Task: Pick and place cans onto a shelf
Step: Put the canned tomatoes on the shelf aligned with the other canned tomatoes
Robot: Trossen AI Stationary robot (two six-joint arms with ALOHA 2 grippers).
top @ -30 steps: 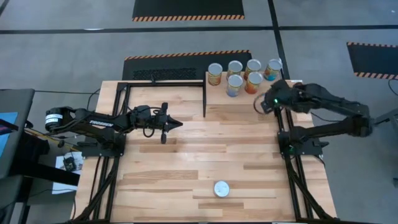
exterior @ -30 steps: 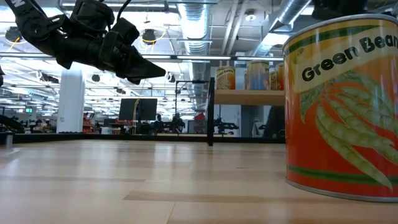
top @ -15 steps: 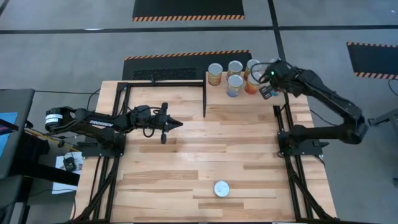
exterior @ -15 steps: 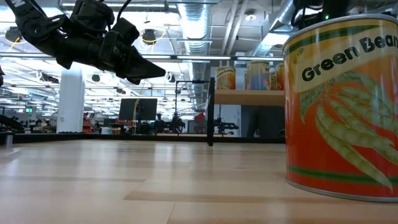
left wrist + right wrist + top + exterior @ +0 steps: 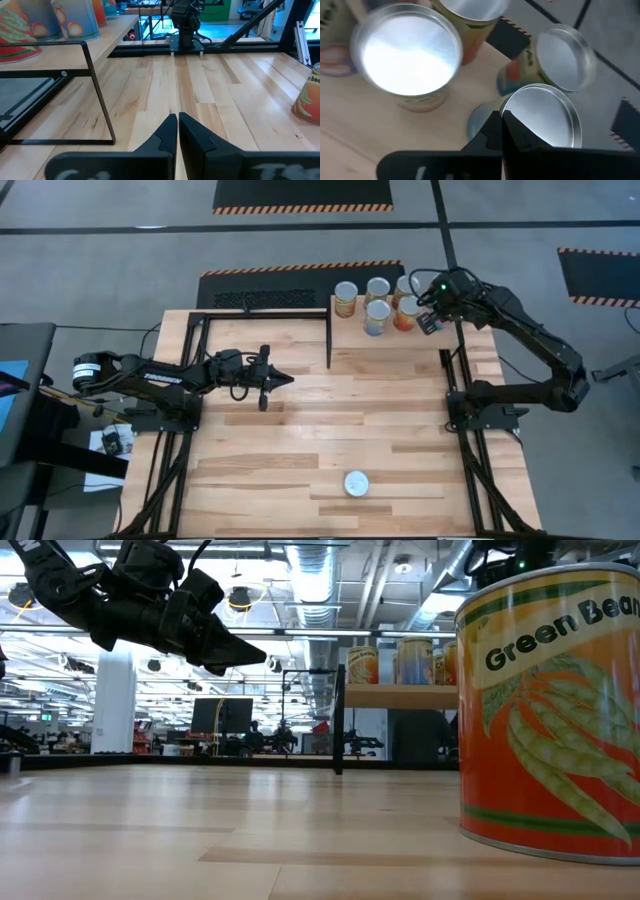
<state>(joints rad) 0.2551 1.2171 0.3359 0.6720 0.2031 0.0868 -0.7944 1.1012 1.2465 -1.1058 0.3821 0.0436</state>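
- The plank desk (image 5: 330, 430) stands in a workshop hall with grey flooring and hazard-striped mats; a black metal frame (image 5: 265, 338) sits at its far side, next to the pale wooden shelf (image 5: 350, 330)
- The right gripper (image 5: 428, 318) hovers over the cluster of cans (image 5: 378, 300) on the shelf, its fingers (image 5: 495, 131) pressed together and holding nothing; one silver lid lies directly under the tips, another just beyond, a third off to one side
- Risk, as I judge it: the cans stand nearly touching, so shut fingers dropping or swinging low here could clip a rim and tip or shove a neighbour off the shelf's edge
- The left gripper (image 5: 272, 379) waits above mid-desk, fingers (image 5: 172, 132) closed and empty
- One can remains: the green-bean can (image 5: 356, 484), orange-labelled, silver-lidded, upright near the desk's front edge, well apart from both sets of fingers
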